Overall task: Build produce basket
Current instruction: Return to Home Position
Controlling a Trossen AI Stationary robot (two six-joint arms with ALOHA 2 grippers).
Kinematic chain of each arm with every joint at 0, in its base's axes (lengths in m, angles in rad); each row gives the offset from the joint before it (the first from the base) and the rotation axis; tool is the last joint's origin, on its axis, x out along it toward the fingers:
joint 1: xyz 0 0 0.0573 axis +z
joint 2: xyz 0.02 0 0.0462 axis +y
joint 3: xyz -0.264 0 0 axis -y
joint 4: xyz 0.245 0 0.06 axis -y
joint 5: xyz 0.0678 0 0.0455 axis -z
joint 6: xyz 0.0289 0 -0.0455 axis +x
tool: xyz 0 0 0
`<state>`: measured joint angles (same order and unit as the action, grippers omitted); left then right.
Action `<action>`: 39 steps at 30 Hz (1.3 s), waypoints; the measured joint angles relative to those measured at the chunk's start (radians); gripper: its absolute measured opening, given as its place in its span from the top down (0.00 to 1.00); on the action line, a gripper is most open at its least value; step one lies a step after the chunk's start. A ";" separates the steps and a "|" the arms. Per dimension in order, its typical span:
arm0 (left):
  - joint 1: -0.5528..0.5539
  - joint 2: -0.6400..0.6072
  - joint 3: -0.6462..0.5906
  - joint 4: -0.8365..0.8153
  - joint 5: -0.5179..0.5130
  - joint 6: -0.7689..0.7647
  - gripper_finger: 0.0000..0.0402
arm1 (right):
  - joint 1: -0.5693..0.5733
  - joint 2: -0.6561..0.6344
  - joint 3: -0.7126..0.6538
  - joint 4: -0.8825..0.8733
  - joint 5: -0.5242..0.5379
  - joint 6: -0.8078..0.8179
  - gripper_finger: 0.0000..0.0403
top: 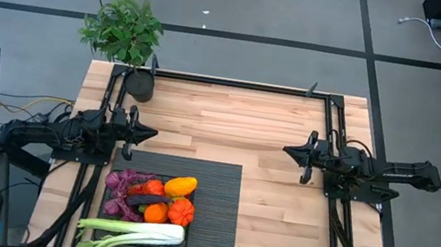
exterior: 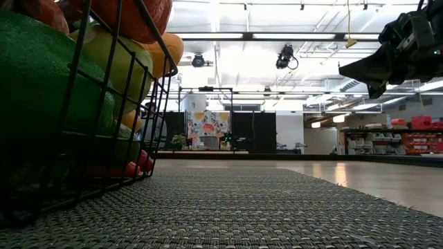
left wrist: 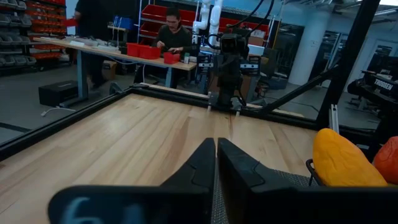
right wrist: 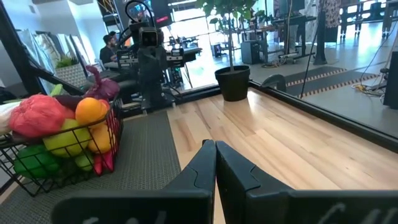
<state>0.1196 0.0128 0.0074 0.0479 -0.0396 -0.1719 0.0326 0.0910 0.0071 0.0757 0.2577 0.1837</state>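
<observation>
Wire-mesh basket (top: 109,210) (sq., black) w/ produce (top: 153,202)

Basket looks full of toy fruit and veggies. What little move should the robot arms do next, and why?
Probably just settle both arms at their sides and stop. The black wire-mesh basket is heaped with toy fruits and vegetables, no loose piece shows on the light wooden table, and the left gripper and right gripper hang apart from it with fingers shut on nothing.
</observation>
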 joint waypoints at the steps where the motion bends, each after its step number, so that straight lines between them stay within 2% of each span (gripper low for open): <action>1: 0.000 0.000 0.000 0.000 0.000 0.000 0.94 | 0.000 0.000 0.000 0.000 0.000 0.000 0.96; 39: 0.000 0.000 0.000 0.000 0.000 0.000 0.94 | 0.000 0.000 0.000 0.000 0.002 0.000 0.96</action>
<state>0.1196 0.0128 0.0074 0.0477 -0.0398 -0.1718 0.0326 0.0910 0.0071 0.0761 0.2596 0.1837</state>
